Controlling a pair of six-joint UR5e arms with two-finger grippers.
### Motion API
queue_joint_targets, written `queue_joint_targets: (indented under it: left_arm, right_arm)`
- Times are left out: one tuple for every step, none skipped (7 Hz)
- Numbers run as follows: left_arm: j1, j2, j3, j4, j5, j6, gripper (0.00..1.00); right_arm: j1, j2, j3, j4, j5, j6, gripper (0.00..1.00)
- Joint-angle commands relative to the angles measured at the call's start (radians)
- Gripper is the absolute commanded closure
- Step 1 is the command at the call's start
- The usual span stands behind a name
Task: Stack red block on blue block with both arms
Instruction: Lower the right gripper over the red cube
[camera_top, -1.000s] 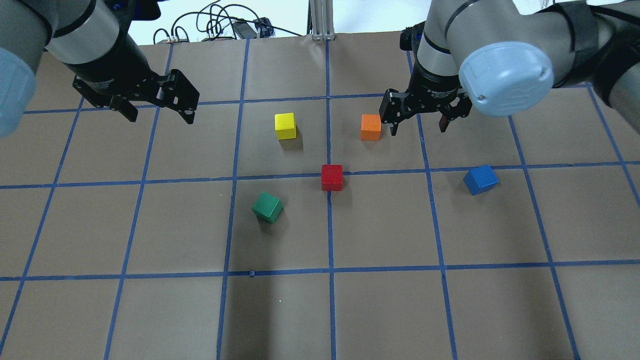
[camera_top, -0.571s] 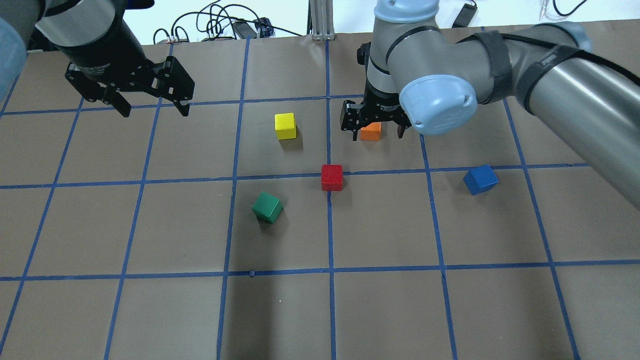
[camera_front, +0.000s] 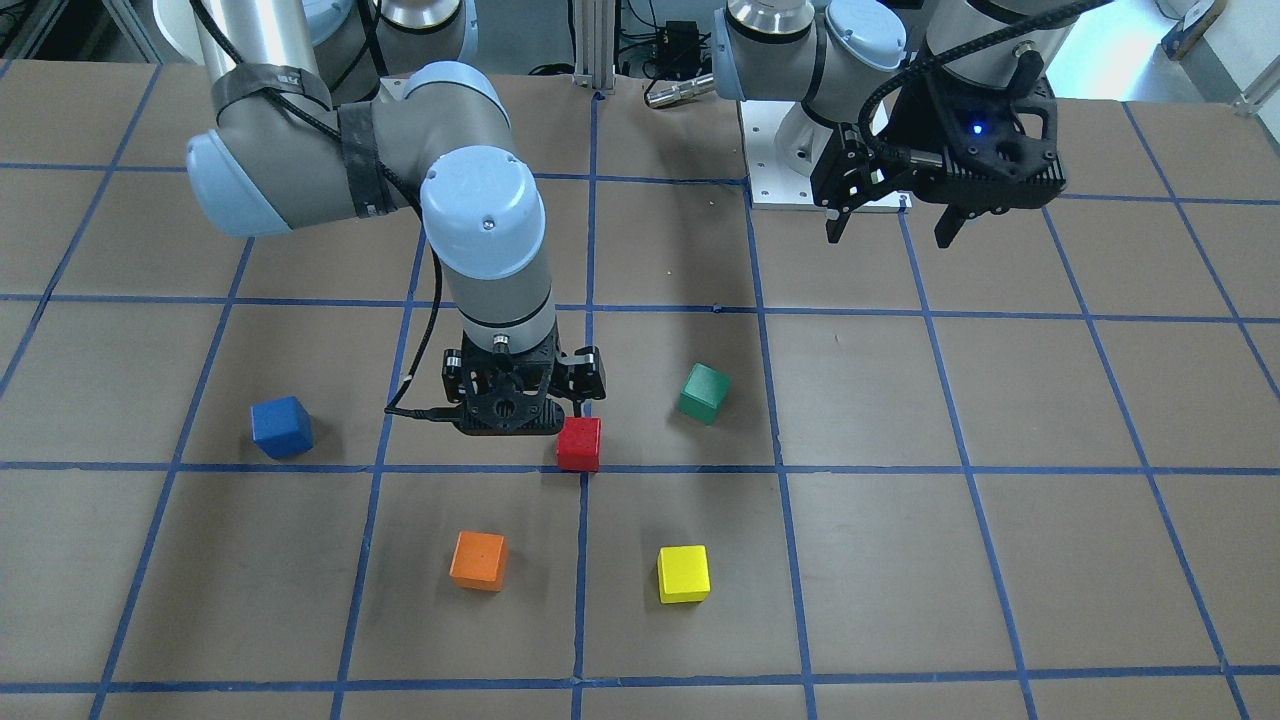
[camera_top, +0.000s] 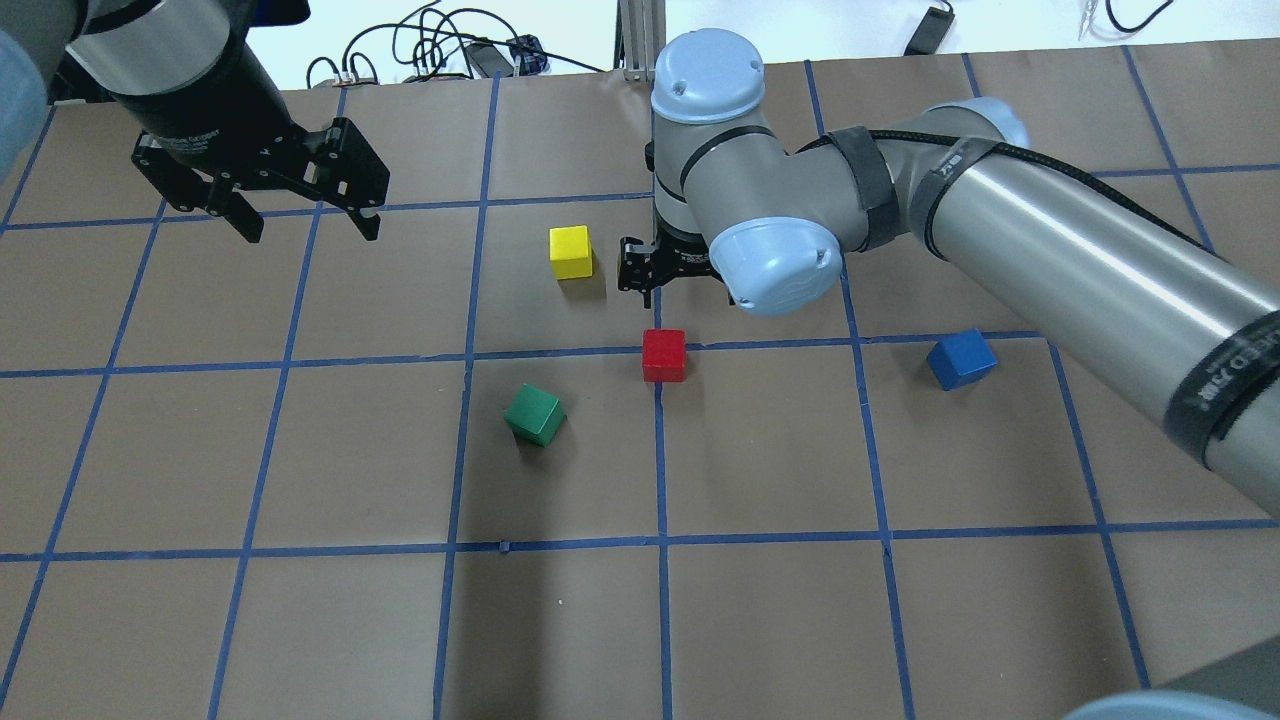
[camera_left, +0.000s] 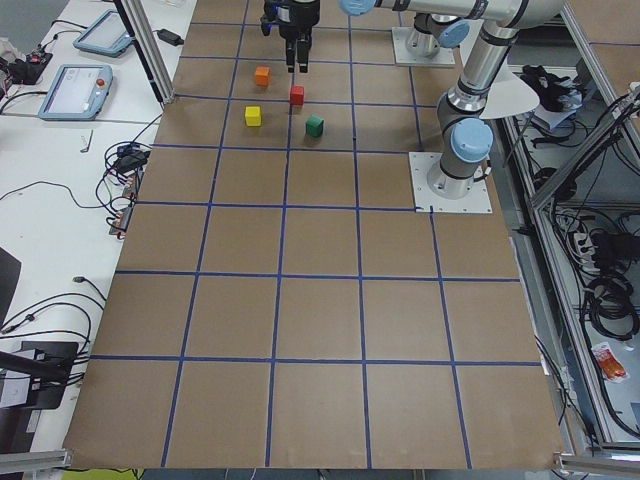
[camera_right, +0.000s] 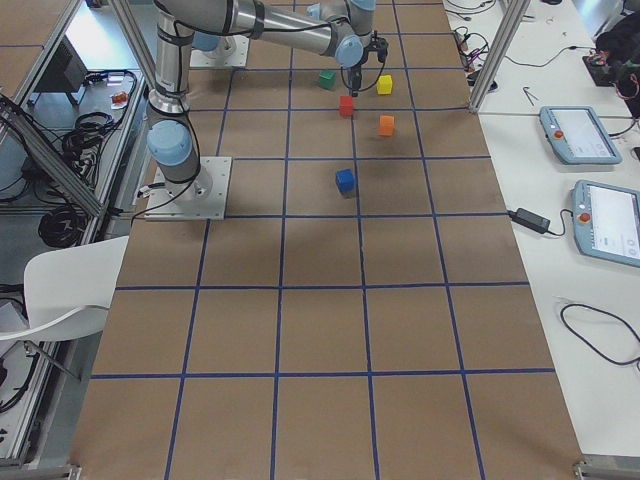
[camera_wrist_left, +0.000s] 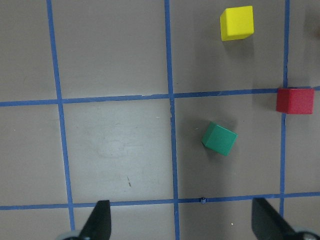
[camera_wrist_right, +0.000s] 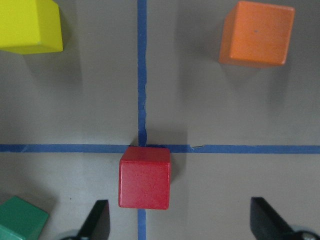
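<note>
We see the red block, a small matte cube, lying flat on the tabletop where two lines of blue tape cross, untouched. The blue block lies slightly turned, well apart from it. The right pincer hangs spread just beside the red block; the left pincer, also spread, hovers well apart.

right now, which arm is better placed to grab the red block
The right: the right gripper hangs open close beside the red block; the left gripper, also open, is far off.
</note>
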Motion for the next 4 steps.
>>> queue_joint_targets:
  left_arm:
    - [0.0,0.009,-0.022,0.008,-0.02,0.0,0.0]
    - [0.0,0.012,-0.022,0.008,-0.021,-0.003,0.0]
    - [0.0,0.011,-0.022,0.008,-0.021,-0.003,0.0]
    - [-0.002,0.008,-0.025,0.006,-0.022,-0.01,0.0]
  right_arm:
    - [0.004,0.044,0.001,-0.049,0.002,0.002,0.0]
    - [0.004,0.054,0.002,-0.047,0.002,0.001,0.0]
    - [0.004,0.06,0.002,-0.049,0.002,0.001,0.0]
    - [0.004,0.063,0.001,-0.049,0.002,0.001,0.0]
